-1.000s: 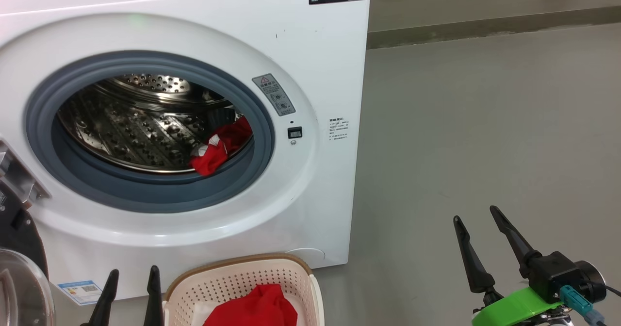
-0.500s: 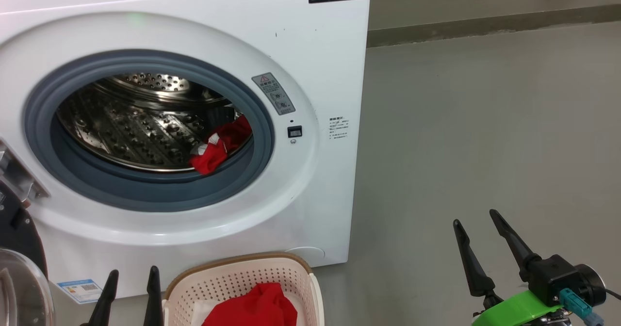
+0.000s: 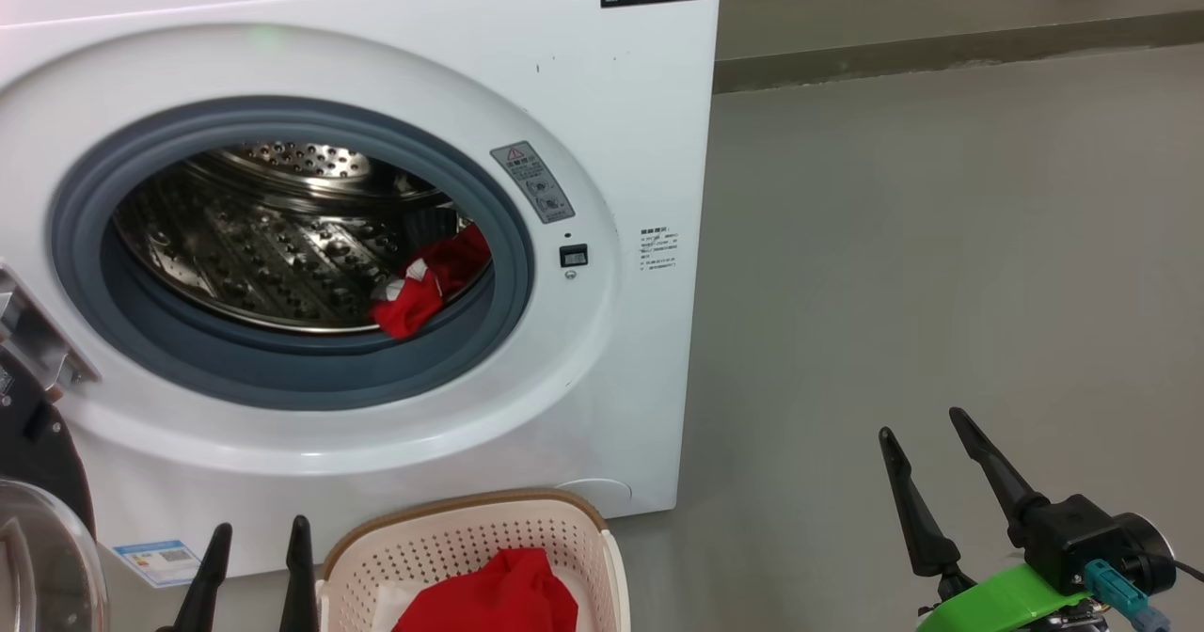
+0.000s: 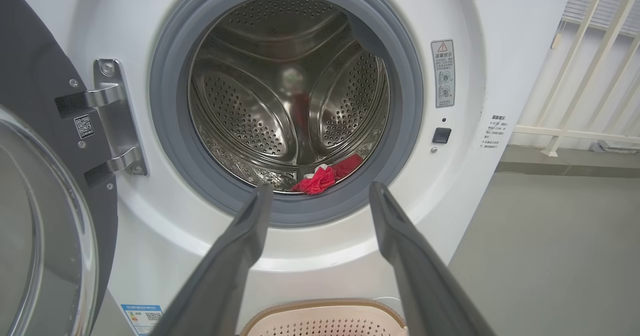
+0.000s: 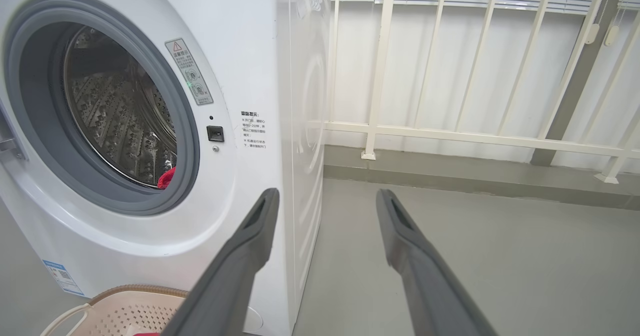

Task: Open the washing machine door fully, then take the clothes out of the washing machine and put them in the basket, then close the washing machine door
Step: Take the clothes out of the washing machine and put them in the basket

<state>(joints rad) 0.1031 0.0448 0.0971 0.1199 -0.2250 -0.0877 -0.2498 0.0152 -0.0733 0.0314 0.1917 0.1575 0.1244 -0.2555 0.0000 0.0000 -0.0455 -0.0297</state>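
- Head view, held against a second ago, shows almost no change. The whole picture shifts a hair, which I take for the camera and not the things. I judge this a pause between picks.
- Far left, the washing machine door (image 4: 35, 201) hangs swung wide on its steel hinge (image 4: 112, 121), away from the opening. That first step looks done.
- The left gripper (image 3: 261, 527) sits low before the washing machine (image 3: 602, 143), just left of the basket (image 3: 461, 503). Its jaws are spread wide and hold nothing. In the left wrist view its fingers frame the lower part of the opening.
- In the steel drum (image 3: 254, 246), a red garment (image 3: 428, 284) with a white label lies at the lower right, against the grey rubber ring (image 3: 282, 383). It lies as it did a second ago, so it remains to be fetched.
- The basket stands on the floor (image 3: 941, 237) close to the machine's front, below the opening. A second red garment (image 3: 499, 599) already lies in it.
- The right gripper (image 3: 922, 423) hovers well off to the right over bare floor, as high as before. Its jaws are wide and empty.
- I see nothing between the left gripper and the garment. The ring's lip, against which the cloth lies, may snag it. The door on the left and the basket below hem in that arm's path.
- A white railing (image 5: 475, 136) stands behind the machine, well apart, and is no hindrance.
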